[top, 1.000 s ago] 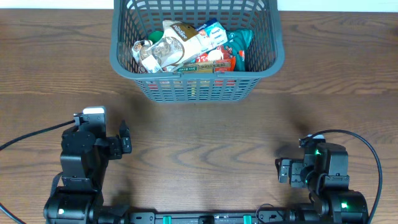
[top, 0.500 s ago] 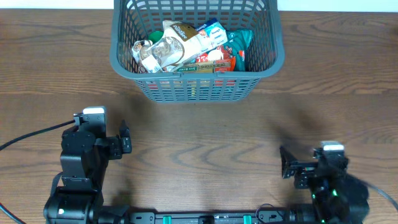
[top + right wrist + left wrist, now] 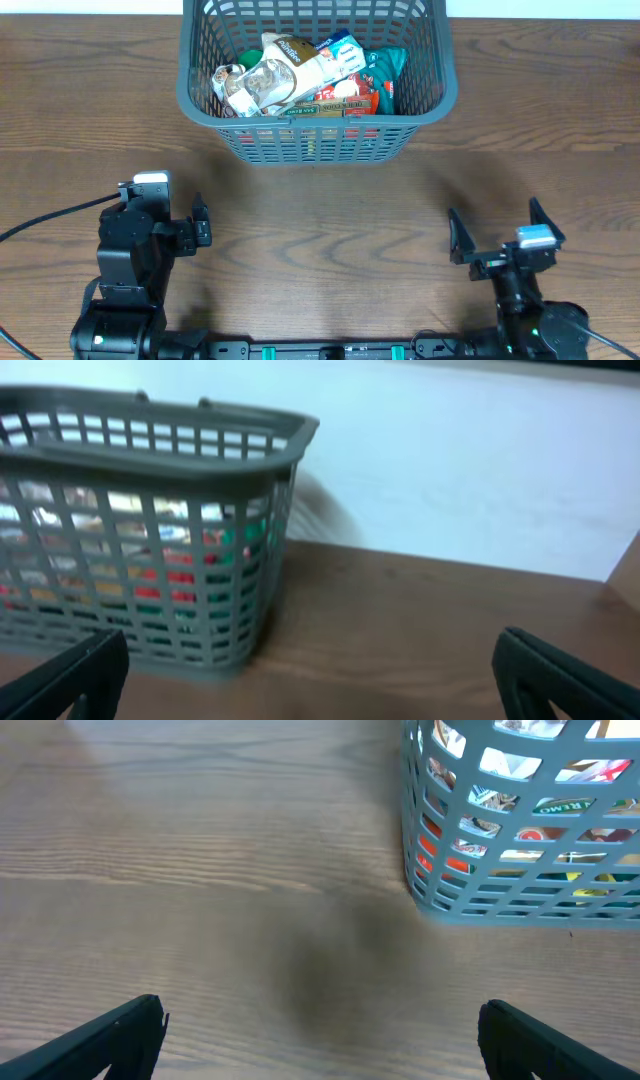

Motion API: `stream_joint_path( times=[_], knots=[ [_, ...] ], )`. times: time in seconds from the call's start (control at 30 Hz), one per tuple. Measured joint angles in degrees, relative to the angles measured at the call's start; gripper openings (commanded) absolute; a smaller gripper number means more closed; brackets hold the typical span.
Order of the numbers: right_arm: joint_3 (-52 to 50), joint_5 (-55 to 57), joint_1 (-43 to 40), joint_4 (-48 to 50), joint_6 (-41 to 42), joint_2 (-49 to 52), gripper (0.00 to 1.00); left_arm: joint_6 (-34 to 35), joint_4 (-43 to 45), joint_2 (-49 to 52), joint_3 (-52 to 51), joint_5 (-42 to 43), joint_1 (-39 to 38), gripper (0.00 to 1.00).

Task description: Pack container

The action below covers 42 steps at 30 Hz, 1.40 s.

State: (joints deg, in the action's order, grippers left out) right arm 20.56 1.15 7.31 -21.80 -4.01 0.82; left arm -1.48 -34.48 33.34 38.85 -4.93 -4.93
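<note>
While both arms sit at the near edge of the bench (image 3: 330, 215), the container (image 3: 315, 142) stands upright at the far edge, roughly centred between them and well apart from both. Grey lattice sides, thick rim. Snack packets (image 3: 300, 75) are piled inside in mixed white, red and green wrappers; a clear crinkled one lies on top toward the left.

Left tool (image 3: 201, 226) is seen edge-on from overhead. In the left wrist view (image 3: 320, 1040) its two dark fingers (image 3: 100, 1040) are spread wide over bare wood, and the container corner (image 3: 520, 870) sits upper right with packets showing through the slots.

Right tool (image 3: 500, 228) has its jaws wide apart, both fingers clear from overhead, nothing between them. The right wrist view (image 3: 315, 680) shows the same. There the container (image 3: 150, 560) is at left on the bench, with a white wall (image 3: 480, 460) behind it.

A black cable (image 3: 45, 225) trails off left of the left arm.
</note>
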Motion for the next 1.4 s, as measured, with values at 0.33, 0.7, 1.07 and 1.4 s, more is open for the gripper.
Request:
stream_joint_path(
  times=[0.33,0.7,1.07,1.4],
  knots=[
    [-13.14,5.09,1.90,0.48,-0.22,-0.09,0.99,0.00,-0.02,0.00,0.00,0.00,0.00,0.98],
    [-14.01,3.78,0.09,0.52,-0.24,-0.09,0.99,0.00,-0.04,0.02,0.00,0.00,0.00,0.99],
    [-14.01,3.58,-0.13,0.55,-0.24,-0.09,0.99,0.00,-0.02,0.04,0.00,0.00,0.00,0.98],
    [-14.01,3.56,-0.17,0.55,-0.24,-0.09,0.99,0.00,-0.02,0.04,0.00,0.00,0.00,0.98]
  ],
)
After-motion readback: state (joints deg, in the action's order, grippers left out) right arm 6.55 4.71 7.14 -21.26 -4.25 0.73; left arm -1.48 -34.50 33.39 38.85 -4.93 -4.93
